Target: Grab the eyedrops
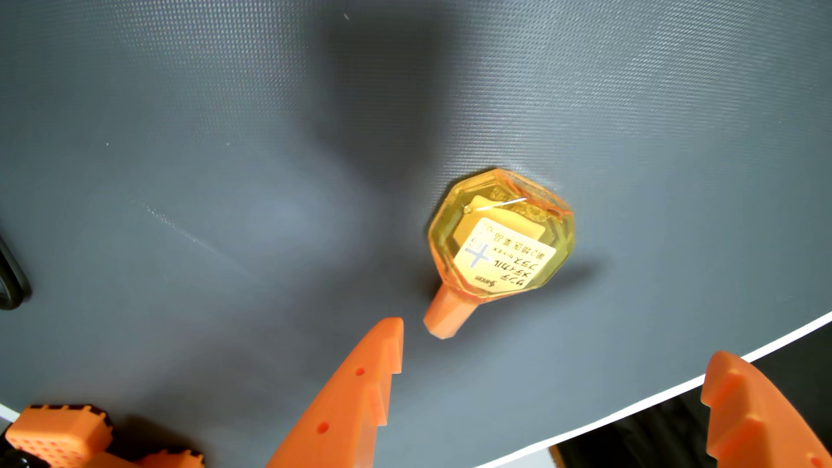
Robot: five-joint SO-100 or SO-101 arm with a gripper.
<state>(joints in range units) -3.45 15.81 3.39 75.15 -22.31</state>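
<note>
Surface: dark grey mat (225, 135) with a fine dotted texture and a white edge running diagonally along the lower right of the wrist view; beyond that edge the area is dark and unresolved. Soft shadows fall across the mat's upper centre, and a faint pale scuff streak shows left of centre. A black curved object (11, 279) is cut off at the left edge; identity unclear. Part of the orange arm hardware (58, 438) with black trim sits at lower left. Eyedrops bottle (499, 234) lies on the mat right of centre: faceted translucent yellow-orange body, white label with printed characters, orange cap pointing toward the lower left. Gripper (551, 355): two orange toothed fingers spread wide apart, holding nothing. The left fingertip (389, 328) is just beside the cap, apparently not touching; the right finger (738, 396) is over the mat's edge.
</note>
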